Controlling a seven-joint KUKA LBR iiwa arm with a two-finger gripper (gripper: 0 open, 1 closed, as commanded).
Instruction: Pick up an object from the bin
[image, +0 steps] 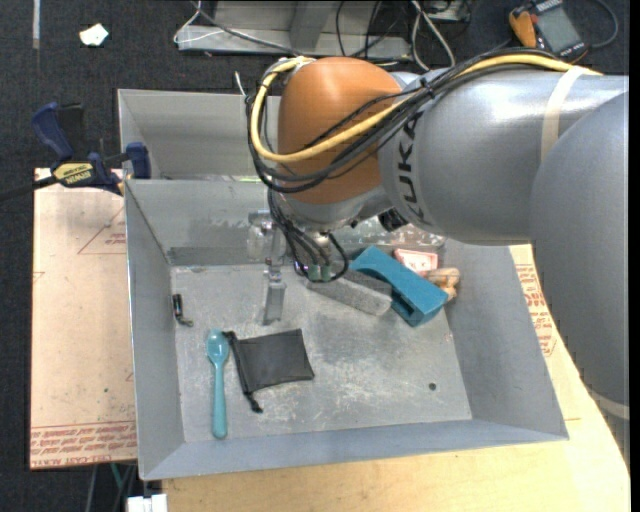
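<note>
Camera view puts your end effector (272, 300) low over bare floor in the bin (150, 330); can't tell if it's open or closed. Nothing's lifted yet. Nearest it, camera-side: a black cloth pouch (270, 360), with a turquoise plastic spoon (217, 385) beside that. The whole pick is left.

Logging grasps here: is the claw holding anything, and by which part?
Nothing is held: the claw hangs empty over bare floor of the grey metal bin.

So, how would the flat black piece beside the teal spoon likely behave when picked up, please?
The black piece lies flat with a cord trailing off it, so probably soft fabric, likely to droop from a pinch. It looks thin, so probably light.
</note>
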